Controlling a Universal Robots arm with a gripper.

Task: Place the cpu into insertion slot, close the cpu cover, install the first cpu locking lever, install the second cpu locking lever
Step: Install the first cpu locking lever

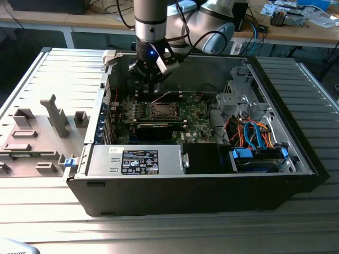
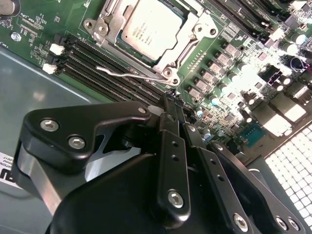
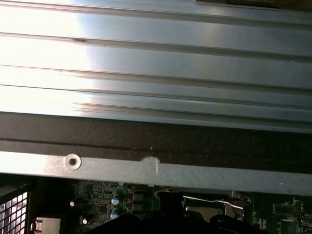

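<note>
The cpu lies grey-silver side up in the socket on the green motherboard. The silver cpu cover lies flat around it as a frame. One thin wire locking lever stands free beside the socket, unlatched; in the exterior view it shows as a raised line above the socket. My gripper hovers just off the socket's lever side, fingers together with nothing between them. In the exterior view the gripper hangs inside the open computer case, over the board's far edge.
Black memory slots run beside the socket. The case's metal rim and far wall are close behind the gripper. A power supply, drive cage and orange and blue cables fill the case's other parts. Grey fixtures stand on the slatted table.
</note>
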